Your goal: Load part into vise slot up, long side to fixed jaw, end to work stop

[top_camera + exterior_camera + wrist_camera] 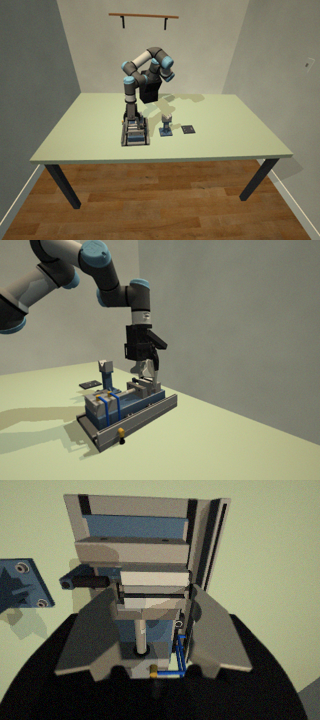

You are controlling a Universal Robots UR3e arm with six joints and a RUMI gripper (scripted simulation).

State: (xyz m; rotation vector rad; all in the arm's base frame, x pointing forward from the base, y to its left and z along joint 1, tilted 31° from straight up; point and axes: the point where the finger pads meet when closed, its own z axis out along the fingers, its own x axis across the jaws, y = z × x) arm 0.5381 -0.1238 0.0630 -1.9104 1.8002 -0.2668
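The pale part (155,577) (145,381) lies between the vise jaws, its dark slot facing up. Its long side is beside the fixed jaw (135,553); whether they touch is unclear. The moving jaw (150,613) (136,389) is on the cylinder rod's side, and the vise is open. The black work stop (90,581) points at the part's left end, with a small gap visible in the wrist view. My gripper (154,584) (147,382) is slightly open, its fingertips around the part's two ends. The low bars are hidden.
The V-block (166,118) (108,366) stands on a blue post beside the vise. The dark infeed plate (188,129) (89,384) lies beyond it, with no part on it. Blue air tubes (118,407) (170,673) rise at the cylinder end.
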